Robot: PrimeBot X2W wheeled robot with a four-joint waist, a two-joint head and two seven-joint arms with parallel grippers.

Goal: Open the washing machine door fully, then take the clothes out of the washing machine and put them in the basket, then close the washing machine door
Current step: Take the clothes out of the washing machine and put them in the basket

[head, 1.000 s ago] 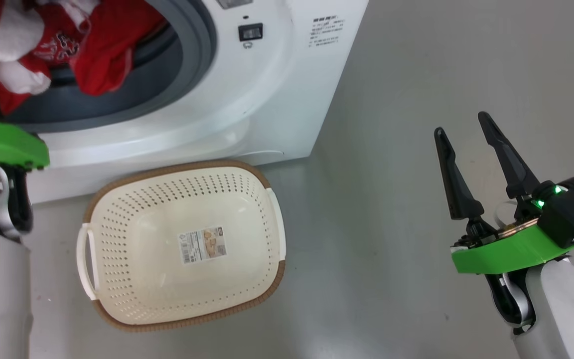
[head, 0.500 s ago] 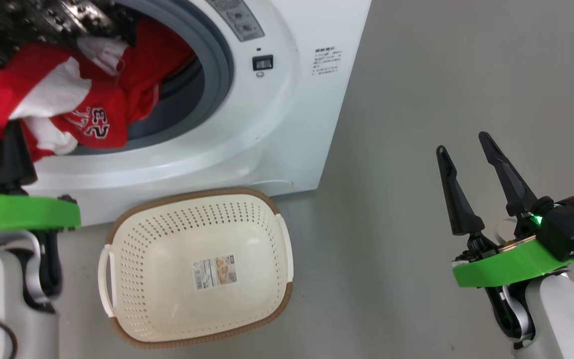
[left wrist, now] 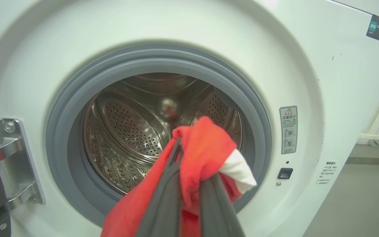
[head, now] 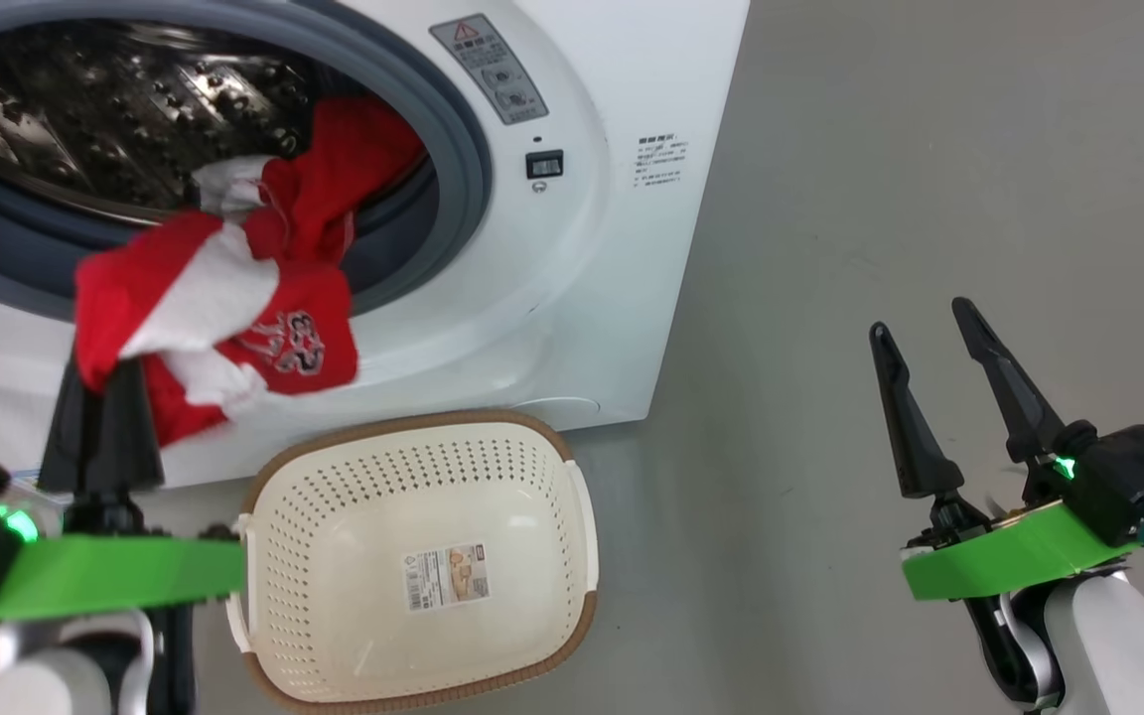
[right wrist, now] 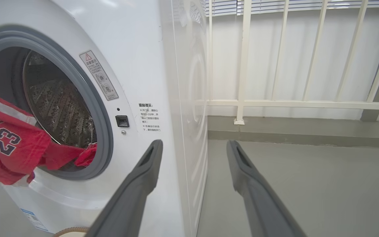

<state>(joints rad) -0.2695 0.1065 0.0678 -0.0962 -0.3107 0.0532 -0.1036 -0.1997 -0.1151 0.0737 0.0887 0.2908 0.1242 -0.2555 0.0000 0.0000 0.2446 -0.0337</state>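
the clothes are soft, light and limp: a red and white bunch hangs from the left fingers, pinched tight on a fold, at 10 o'clock from the basket, its tail trailing over the grey ring into the washer. it likely drapes and stretches, and may snag on that ring; a gathered fold holds better than a thin hem. the right fingers stand wide and empty at 3 o'clock, well apart.

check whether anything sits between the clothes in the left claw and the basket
Nothing visible does. The clothes hang from the shut left claw, left of the open basket, though one end trails over the grey rubber ring.
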